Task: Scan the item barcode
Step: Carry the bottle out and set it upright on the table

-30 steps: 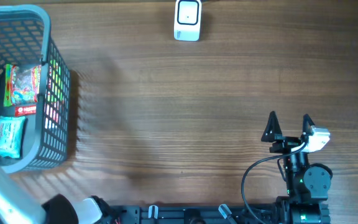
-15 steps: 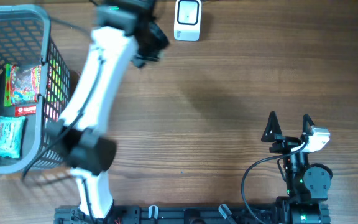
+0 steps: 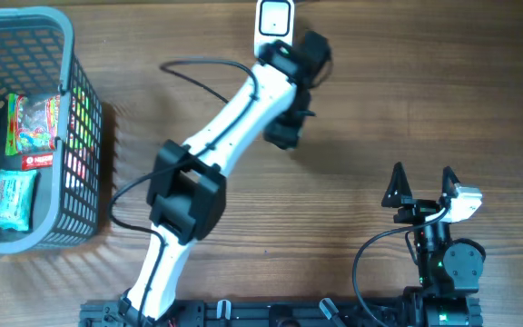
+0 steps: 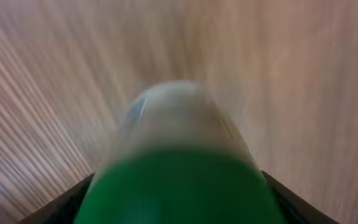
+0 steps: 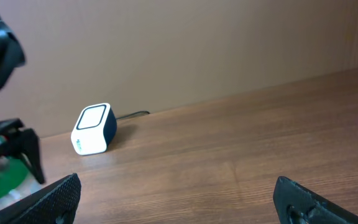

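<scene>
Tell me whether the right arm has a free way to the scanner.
Probably yes: bare table lies between the open right gripper and the scanner. The left gripper, holding a green item, hangs just beside the scanner and could crowd it.

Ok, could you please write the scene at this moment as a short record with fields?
scanner: white, at the far edge of the table
left gripper: reached out close to the scanner, fingers around a green item; wrist view blurred
right gripper: open, empty, at the near right
basket: grey, far left
basket contents: colourful packet, teal packet
barcode: not visible
</scene>
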Action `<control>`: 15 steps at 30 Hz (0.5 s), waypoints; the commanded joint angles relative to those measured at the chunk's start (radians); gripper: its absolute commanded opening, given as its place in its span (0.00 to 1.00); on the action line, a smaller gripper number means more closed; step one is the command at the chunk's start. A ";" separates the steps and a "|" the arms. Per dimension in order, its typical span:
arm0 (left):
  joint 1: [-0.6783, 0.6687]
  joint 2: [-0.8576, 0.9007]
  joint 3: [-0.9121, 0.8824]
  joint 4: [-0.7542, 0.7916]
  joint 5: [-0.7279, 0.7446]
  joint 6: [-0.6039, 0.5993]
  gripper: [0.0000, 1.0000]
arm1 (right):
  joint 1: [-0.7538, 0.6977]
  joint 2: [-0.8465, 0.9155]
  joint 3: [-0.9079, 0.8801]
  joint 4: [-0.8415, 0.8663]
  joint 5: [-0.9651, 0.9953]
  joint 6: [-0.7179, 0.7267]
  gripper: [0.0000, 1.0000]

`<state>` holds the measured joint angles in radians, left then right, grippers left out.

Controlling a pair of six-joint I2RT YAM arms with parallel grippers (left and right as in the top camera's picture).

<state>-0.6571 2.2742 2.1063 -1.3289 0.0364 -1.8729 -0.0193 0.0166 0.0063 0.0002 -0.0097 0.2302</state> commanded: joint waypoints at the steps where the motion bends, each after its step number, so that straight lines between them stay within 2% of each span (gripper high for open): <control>1: -0.068 0.000 -0.074 0.090 0.027 -0.255 0.68 | 0.005 -0.003 -0.001 0.006 0.010 0.008 1.00; 3: -0.101 0.002 -0.133 0.156 0.026 -0.308 0.66 | 0.005 -0.003 -0.001 0.006 0.010 0.008 1.00; 5: -0.117 0.002 -0.180 0.213 0.022 -0.308 0.70 | 0.005 -0.003 -0.001 0.006 0.010 0.008 1.00; 7: -0.122 0.002 -0.207 0.238 0.011 -0.308 0.87 | 0.005 -0.003 -0.001 0.006 0.010 0.008 1.00; 8: -0.121 0.002 -0.207 0.242 0.007 -0.305 1.00 | 0.005 -0.003 -0.001 0.006 0.010 0.008 1.00; 10: -0.103 -0.021 -0.186 0.289 0.016 -0.222 1.00 | 0.005 -0.003 -0.001 0.006 0.010 0.008 1.00; 13: -0.090 -0.070 -0.140 0.303 0.014 -0.188 1.00 | 0.005 -0.003 -0.001 0.006 0.010 0.008 1.00; 15: -0.082 -0.129 -0.081 0.331 -0.021 -0.095 1.00 | 0.005 -0.003 -0.001 0.006 0.010 0.008 1.00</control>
<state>-0.7570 2.2654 1.9324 -1.0260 0.0605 -2.0232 -0.0193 0.0166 0.0063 0.0002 -0.0097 0.2302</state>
